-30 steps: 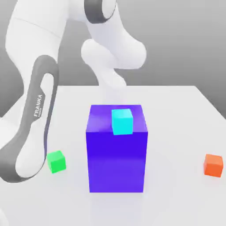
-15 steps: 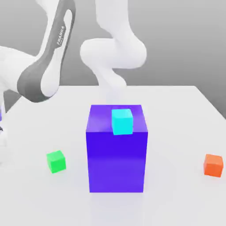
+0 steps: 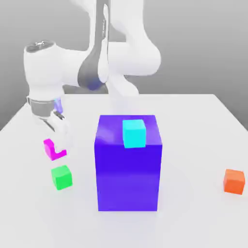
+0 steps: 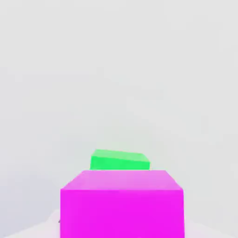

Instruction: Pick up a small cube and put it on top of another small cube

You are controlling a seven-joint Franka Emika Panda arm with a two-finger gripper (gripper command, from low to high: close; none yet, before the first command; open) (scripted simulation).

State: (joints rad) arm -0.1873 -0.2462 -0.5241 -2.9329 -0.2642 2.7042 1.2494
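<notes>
Just above the green cube, the hand grasps a magenta cube; lower squarely toward six o'clock, then release.

So there's a big blue-violet block sitting mid-desk, way taller than anything around it. The desk itself is plain white with a grey backdrop behind. An orange cube sits alone near the exterior view's right edge.
</notes>
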